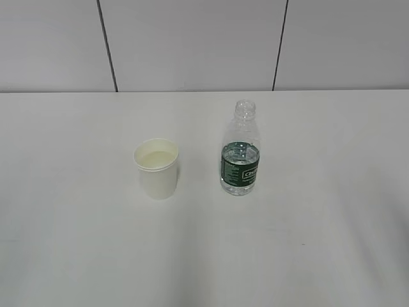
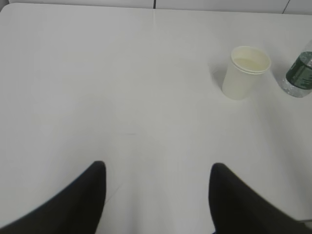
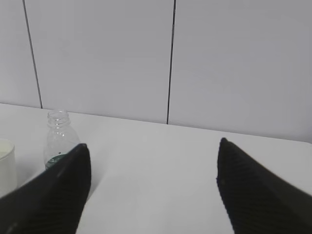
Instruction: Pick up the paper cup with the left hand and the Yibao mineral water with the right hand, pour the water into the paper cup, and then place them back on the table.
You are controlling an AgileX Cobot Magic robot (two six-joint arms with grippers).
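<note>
Paper cup [image 1: 156,168] upright at centre-left of the exterior frame, bottle [image 1: 241,151] uncapped just to its right, both on the white table [image 1: 64,243]. Left gripper [image 2: 158,180] spread apart, empty, at lower frame; right gripper [image 3: 153,165] likewise apart, empty.

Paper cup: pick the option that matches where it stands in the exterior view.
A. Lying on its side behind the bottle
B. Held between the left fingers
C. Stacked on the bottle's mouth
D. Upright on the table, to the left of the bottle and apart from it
D: the paper cup stands upright on the table, left of the uncapped bottle with bare tabletop between them, nothing gripping it.
</note>
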